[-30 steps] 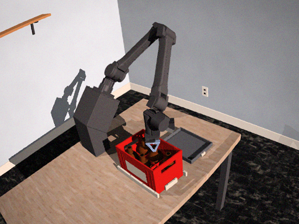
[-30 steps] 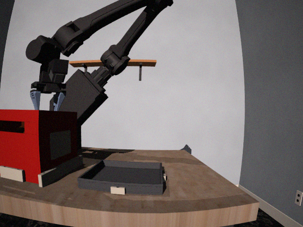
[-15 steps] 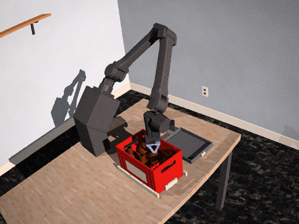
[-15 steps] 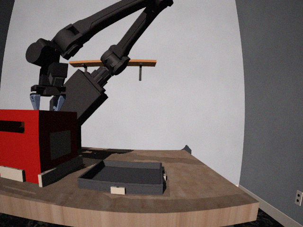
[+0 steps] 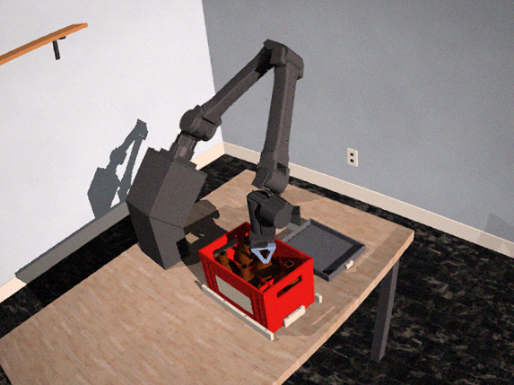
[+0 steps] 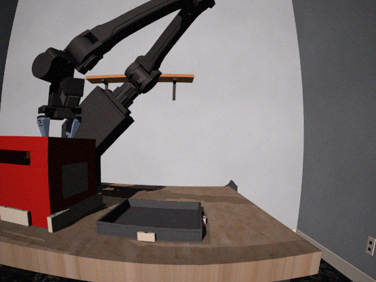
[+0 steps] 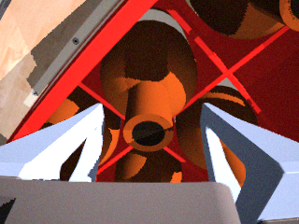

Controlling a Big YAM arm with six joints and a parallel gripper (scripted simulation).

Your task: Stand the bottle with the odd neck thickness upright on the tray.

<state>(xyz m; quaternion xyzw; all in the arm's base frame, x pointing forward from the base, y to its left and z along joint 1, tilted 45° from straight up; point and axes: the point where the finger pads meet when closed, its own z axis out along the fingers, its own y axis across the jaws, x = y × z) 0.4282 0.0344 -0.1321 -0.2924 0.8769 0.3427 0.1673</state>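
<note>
The dark grey jointed robot arm [image 5: 282, 108] [image 6: 136, 21] reaches over the red plastic crate [image 5: 303, 293] [image 6: 24, 185] [image 7: 86, 70], and its gripper with pale blue, pointed fingers [image 5: 265, 260] [image 6: 57, 136] points down into the top of it. The gripper is open a bit more than half, and it has hold of nothing. In the wrist view, the round mouth of one brown glossy bottle [image 5: 264, 272] [image 7: 149, 100] lies between the two fingers, with a free gap on each side. This bottle stands upright in its compartment, and other brown bottles stand in the compartments around it. The bottle with the different neck is among those in the crate, but which one it is, I cannot tell, because the necks are partly hidden or in shadow.

The crate stands level on the light wooden table [image 5: 119, 313] [image 6: 252, 224] [image 7: 47, 23], and low pale strips [image 5: 240, 313] [image 6: 14, 215] [image 7: 75, 41] are placed along its foot. The dark grey square tray with low walls [image 5: 322, 244] [image 6: 164, 217] lies flat near the crate, apart from it. A small cream block [image 5: 349, 265] [image 6: 146, 236] is at the outer side of the tray
</note>
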